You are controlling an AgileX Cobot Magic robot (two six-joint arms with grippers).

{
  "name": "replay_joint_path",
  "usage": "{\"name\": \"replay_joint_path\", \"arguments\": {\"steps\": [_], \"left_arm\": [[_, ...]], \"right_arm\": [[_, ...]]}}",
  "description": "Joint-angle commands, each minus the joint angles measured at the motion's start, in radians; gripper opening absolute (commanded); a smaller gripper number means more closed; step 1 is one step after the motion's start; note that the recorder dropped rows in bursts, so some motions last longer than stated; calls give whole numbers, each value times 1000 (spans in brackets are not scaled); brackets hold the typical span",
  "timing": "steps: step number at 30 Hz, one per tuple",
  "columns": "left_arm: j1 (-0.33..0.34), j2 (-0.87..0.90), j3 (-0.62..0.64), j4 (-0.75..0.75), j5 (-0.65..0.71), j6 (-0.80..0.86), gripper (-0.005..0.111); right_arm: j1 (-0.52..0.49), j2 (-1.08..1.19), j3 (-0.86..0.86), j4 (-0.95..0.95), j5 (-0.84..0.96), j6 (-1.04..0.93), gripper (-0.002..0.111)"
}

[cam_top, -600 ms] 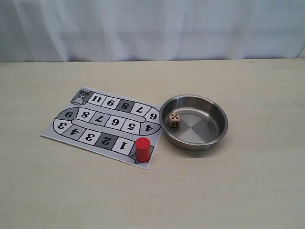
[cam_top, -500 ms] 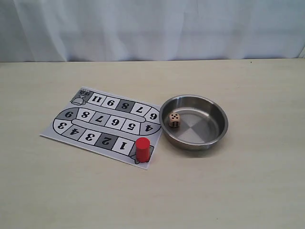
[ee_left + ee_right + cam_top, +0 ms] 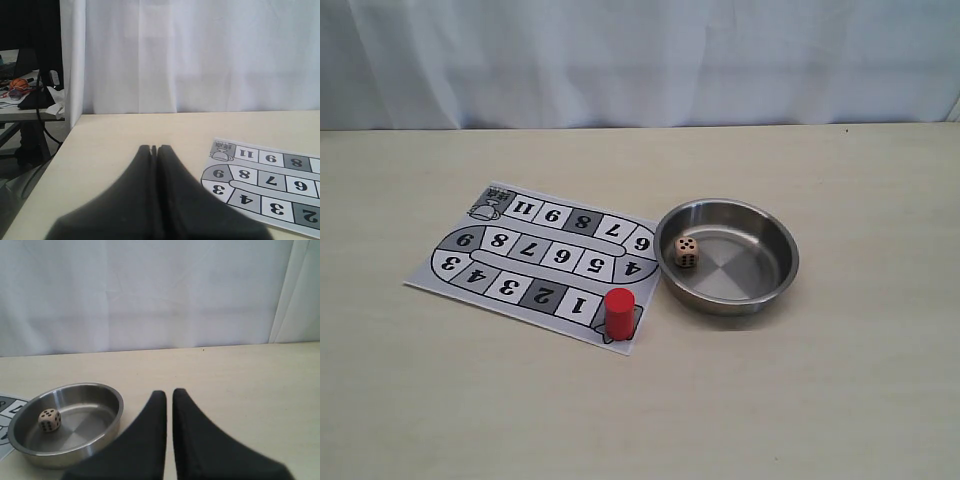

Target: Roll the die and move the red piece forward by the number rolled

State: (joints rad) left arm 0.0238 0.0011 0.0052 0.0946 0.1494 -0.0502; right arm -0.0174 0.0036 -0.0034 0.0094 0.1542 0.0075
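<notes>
The die (image 3: 686, 252), a pale wooden cube with black dots, lies inside the steel bowl (image 3: 794, 262) near its left wall; the right wrist view also shows the die (image 3: 49, 420). The red piece (image 3: 618, 312) stands upright at the printed game board's (image 3: 540, 262) near right corner, beside square 1. Neither arm appears in the exterior view. My left gripper (image 3: 154, 148) is shut and empty, hovering to the side of the board (image 3: 270, 187). My right gripper (image 3: 169, 392) is shut with a thin slit between its fingers, empty, beside the bowl (image 3: 117, 405).
The pale tabletop (image 3: 840, 400) stretches around the board and bowl. A white curtain (image 3: 640, 60) hangs along the table's far edge. In the left wrist view the table's side edge (image 3: 60, 150) drops off toward a cluttered desk.
</notes>
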Motion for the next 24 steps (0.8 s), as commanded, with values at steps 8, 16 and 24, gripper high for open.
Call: {"name": "replay_joint_path", "arguments": {"steps": [8, 16, 24], "left_arm": [[0, -1, -5, -2, -5, -3, 0], [0, -1, -5, -2, -8, -3, 0], [0, -1, -5, -2, -8, -3, 0]], "right_arm": [[-4, -4, -9, 82, -275, 24, 4], [-4, 89, -362, 96, 149, 24, 4], [-4, 341, -577, 109, 357, 4, 4]]}}
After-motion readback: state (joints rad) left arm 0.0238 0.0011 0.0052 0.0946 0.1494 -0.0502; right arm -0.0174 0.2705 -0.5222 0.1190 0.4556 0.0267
